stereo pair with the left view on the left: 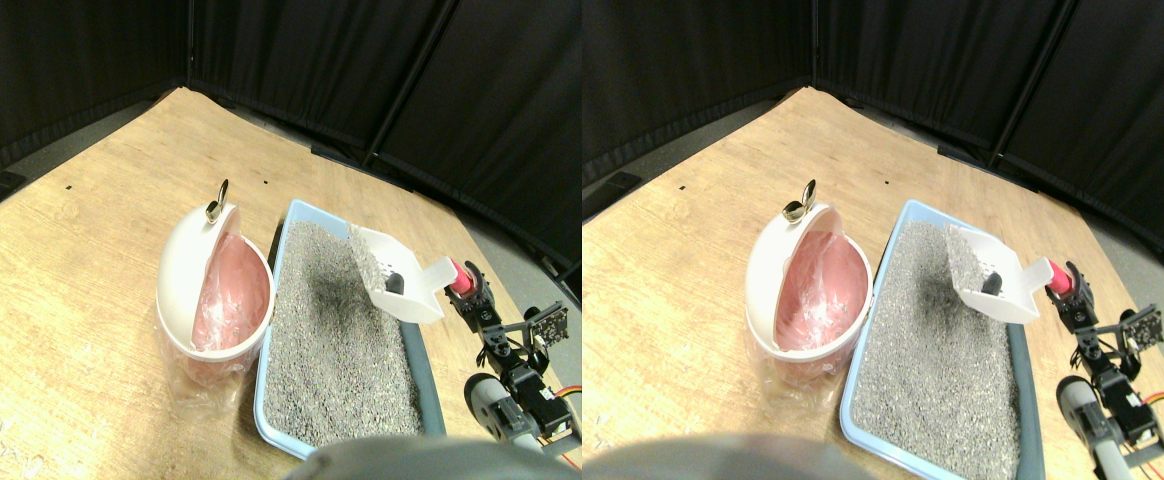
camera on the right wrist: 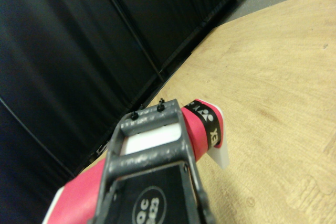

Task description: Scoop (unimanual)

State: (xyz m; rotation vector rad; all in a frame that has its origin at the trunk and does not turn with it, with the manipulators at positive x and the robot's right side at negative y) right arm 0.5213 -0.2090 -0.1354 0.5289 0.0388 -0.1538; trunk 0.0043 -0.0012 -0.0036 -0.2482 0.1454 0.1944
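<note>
the scoop (stereo pair with the left view on the left: 394,283) is a white slotted plastic shovel with a pink-wrapped handle (stereo pair with the left view on the left: 460,279). it looks light and stiff, the blade thin enough to flex a little under load, and the bare plastic would likely be slippery; the wrapped handle is the sensible place to hold it, since the wrap gives grip and keeps the jaws clear of the litter. any weight comes from what it carries: grey granules cling to the upturned blade and a small dark lump (stereo pair with the left view on the left: 394,282) sits in the bowl, loose cargo that would slide or spill if the scoop rolled or dipped.

the scoop is raised over the far right part of the blue litter tray (stereo pair with the left view on the left: 272,385), blade pointing left and away, tilted up above the grey litter (stereo pair with the left view on the left: 337,330). the handle runs right and nearer into the end effector (stereo pair with the left view on the left: 472,292), which sits at the tray's right edge, just outside it. in the wrist view the pink wrap (camera on the right wrist: 197,129) passes alongside the dark jaw frame and out beyond its tip, so the end effector (camera on the right wrist: 157,129) seems to be clamped on the handle, though the gap between the jaws is hidden.

the white bin with a pink liner (stereo pair with the left view on the left: 217,290) stands just left of the tray on the wooden tabletop (stereo pair with the left view on the left: 62,230), its lid tipped open. the scoop is well right of it, with the tray's width between.
</note>
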